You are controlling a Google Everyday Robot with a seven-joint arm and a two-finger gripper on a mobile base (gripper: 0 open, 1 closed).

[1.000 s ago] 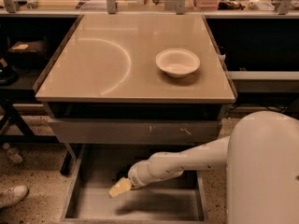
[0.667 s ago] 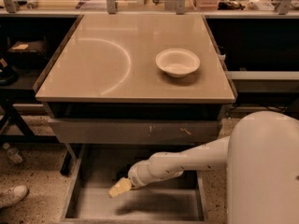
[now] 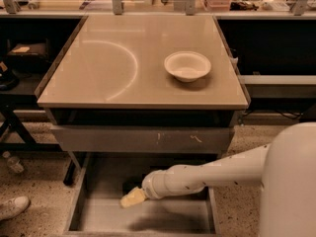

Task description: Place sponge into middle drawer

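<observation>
The middle drawer [image 3: 96, 216] is pulled out at the bottom of the cabinet, showing a plain grey floor and low side walls. My white arm reaches in from the right, and my gripper [image 3: 132, 194] is over the drawer's left half. It is open, with a small pale yellow finger that sticks out from the arm's tip, a little above the drawer floor. A dark shadow of the arm lies on the floor near the drawer's front edge. The fingers are partly hidden behind the wrist.
A closed grey drawer front [image 3: 143, 139] with pale scratch marks sits right above the open drawer. A white bowl [image 3: 187, 65] stands on the beige tabletop [image 3: 108, 63]. A shoe [image 3: 12, 207] and a bottle [image 3: 12, 163] lie on the floor at left.
</observation>
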